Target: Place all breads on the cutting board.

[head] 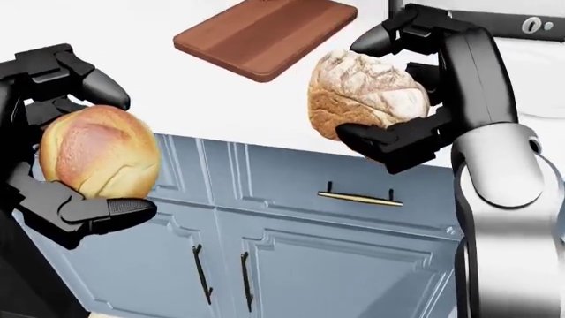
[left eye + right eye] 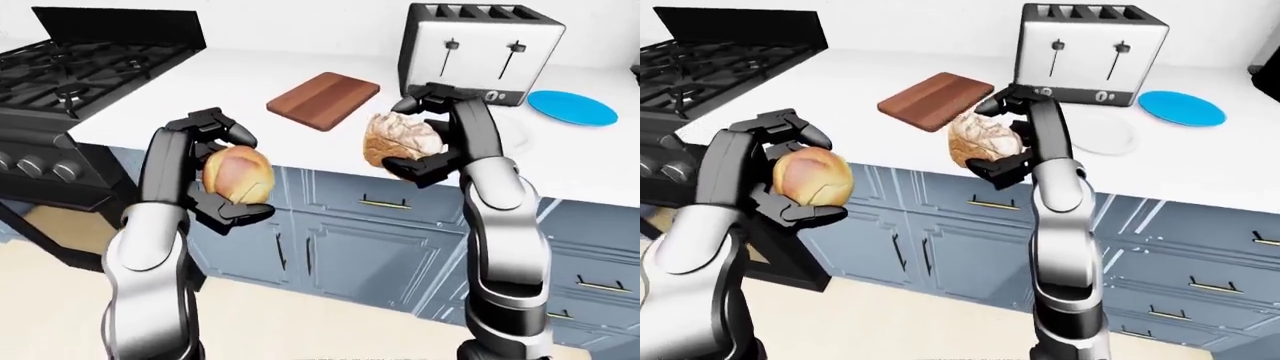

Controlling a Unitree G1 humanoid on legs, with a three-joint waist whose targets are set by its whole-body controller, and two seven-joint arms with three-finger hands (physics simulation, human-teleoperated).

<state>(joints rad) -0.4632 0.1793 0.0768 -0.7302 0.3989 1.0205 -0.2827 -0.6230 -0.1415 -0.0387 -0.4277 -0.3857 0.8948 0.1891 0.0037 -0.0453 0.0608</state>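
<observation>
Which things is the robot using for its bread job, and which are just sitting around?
For the job:
round bun in left hand
crusty loaf in right hand
cutting board

Just sitting around:
toaster
blue plate
white plate
stove
</observation>
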